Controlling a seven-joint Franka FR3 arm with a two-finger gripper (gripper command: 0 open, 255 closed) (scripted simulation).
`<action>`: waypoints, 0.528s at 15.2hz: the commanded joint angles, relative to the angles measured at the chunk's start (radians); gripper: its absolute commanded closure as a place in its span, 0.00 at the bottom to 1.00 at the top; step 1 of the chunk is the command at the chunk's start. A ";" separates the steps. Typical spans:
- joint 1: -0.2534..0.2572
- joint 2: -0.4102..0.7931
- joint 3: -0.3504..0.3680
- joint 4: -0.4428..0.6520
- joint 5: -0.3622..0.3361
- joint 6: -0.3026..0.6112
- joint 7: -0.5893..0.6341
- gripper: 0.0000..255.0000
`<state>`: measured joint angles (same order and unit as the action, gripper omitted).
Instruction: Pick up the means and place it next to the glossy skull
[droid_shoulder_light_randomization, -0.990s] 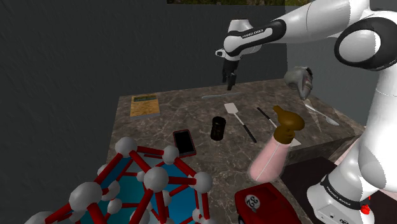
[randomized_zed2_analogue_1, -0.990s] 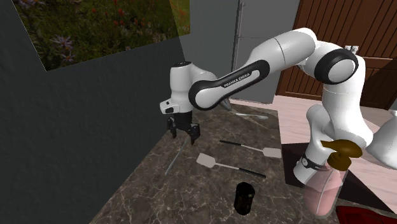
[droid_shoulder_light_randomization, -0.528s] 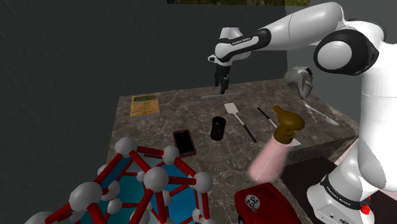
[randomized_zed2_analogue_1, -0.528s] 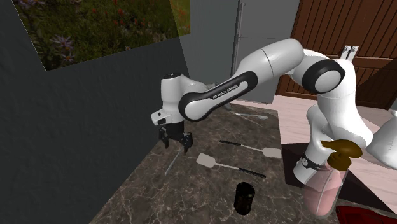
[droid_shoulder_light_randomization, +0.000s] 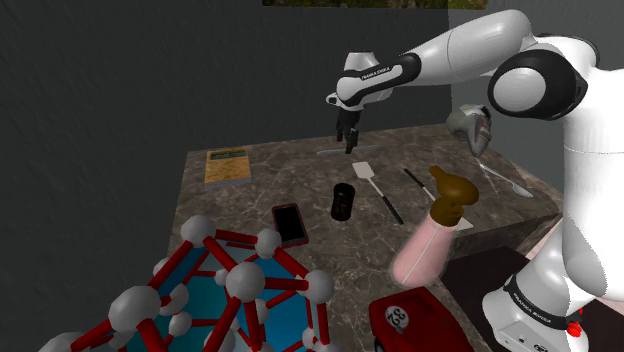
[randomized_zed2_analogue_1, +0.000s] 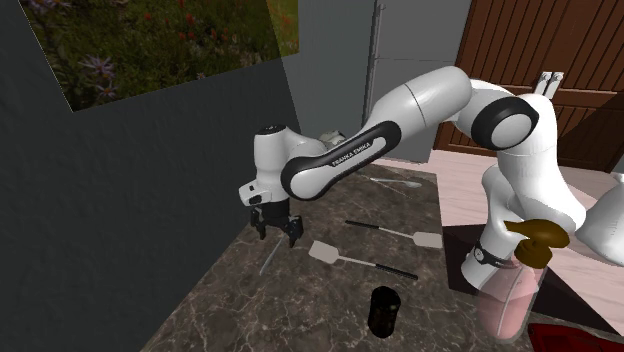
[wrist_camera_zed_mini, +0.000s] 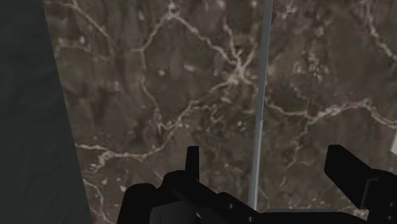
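We found our gripper (wrist_camera_zed_mini: 267, 162) wide open and empty, hanging above the marble table (wrist_camera_zed_mini: 146, 102). The thin grey strip (wrist_camera_zed_mini: 259, 108) we had to pick up lay flat between its fingers, untouched. Farther off, at three o'clock from the gripper in the shoulder view, sat the glossy skull (droid_shoulder_light_randomization: 470, 126). We judged that grasping, carrying and placing were not yet done.

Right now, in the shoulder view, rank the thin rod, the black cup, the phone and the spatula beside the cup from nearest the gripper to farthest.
1. The rod: right under the open gripper, by the table's far edge.
2. The spatula: just camera-side of the rod.
3. The cup: mid-table.
4. The phone: beside the ball-and-stick model, toward the view's left.
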<state>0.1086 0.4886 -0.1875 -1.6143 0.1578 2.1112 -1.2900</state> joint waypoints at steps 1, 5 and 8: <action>0.000 0.000 0.000 0.000 0.000 0.000 0.000 0.00; 0.000 0.000 0.000 0.000 0.000 0.000 0.000 1.00; 0.000 0.000 0.000 0.000 0.000 0.000 0.000 1.00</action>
<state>0.1086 0.4885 -0.1875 -1.6146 0.1579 2.1116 -1.2900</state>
